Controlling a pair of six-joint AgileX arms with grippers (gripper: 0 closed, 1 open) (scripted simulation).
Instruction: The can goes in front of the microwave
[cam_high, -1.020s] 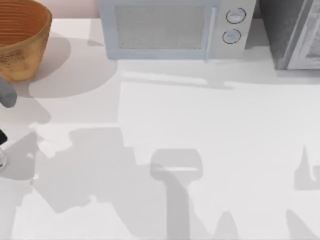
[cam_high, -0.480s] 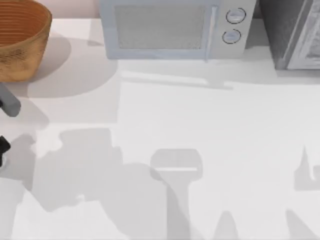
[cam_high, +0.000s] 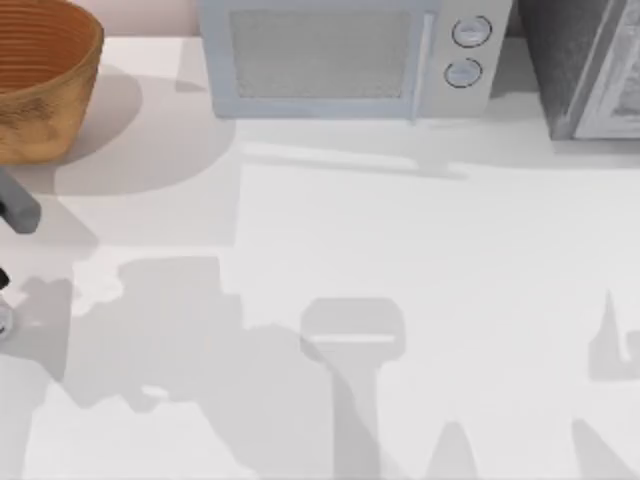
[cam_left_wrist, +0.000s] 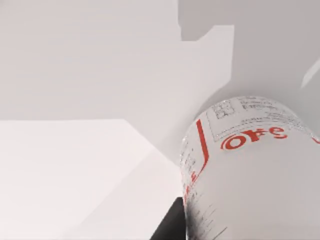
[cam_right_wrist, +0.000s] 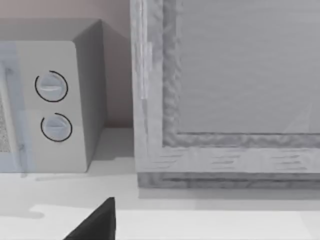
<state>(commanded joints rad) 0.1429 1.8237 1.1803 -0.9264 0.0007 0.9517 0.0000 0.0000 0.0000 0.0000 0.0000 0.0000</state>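
From the top view I'm looking at the white table (cam_high: 420, 300), mostly shadow shapes across it. At the back stands the microwave (cam_high: 345, 60), its top cut off by the frame edge; mesh window, vertical handle and two round knobs face forward. Right of it is a darker grey appliance (cam_high: 585, 65), cropped at the corner. In the right wrist view that same appliance (cam_right_wrist: 230, 95) looms close, with the microwave's knob end (cam_right_wrist: 52, 107) beside it and a dark wedge low in the picture that I can't identify. The woven basket (cam_high: 40, 80) sits at the back left, partly out of frame.

My left arm (cam_high: 15, 205) barely pokes in at the table's left edge, a grey stub with a dark scrap below it. The can (cam_left_wrist: 255, 175) is right up against the left wrist camera: white body, red lettering, small print, lower part cut off, so it sits at the left edge, well apart from the microwave. A dark sliver shows beside its base. I cannot tell whether either gripper's fingers are open or closed.
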